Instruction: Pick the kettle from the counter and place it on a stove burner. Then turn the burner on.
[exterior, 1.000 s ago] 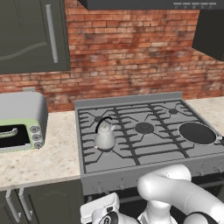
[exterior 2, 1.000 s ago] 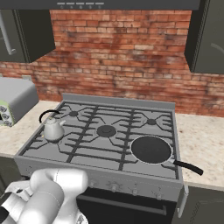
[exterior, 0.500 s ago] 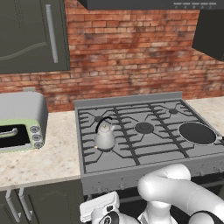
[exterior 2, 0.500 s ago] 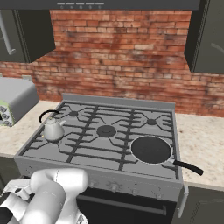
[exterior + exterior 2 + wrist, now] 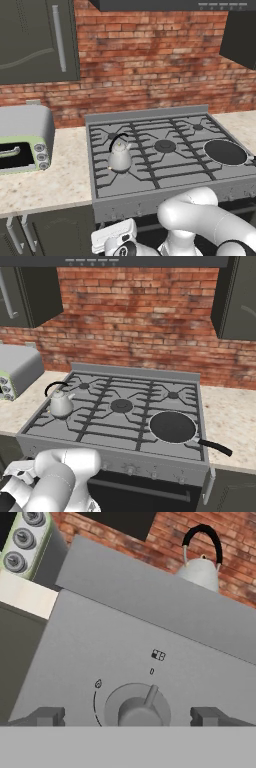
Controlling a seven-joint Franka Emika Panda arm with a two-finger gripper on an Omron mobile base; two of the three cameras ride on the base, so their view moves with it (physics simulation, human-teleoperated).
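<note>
The kettle (image 5: 119, 157) already stands upright on the front-left stove burner (image 5: 111, 169), off the bench (image 5: 45, 181) — so we hold our fingers (image 5: 46, 716) apart, straddling its knob (image 5: 138, 708), ready to turn.

A red brick wall (image 5: 150, 65) ran behind the grey stove (image 5: 75, 438) — dark cabinets (image 5: 35, 40) hung at either side, a dark hood (image 5: 145, 261) sat overhead, and dark doors (image 5: 50, 232) stood below.
</note>
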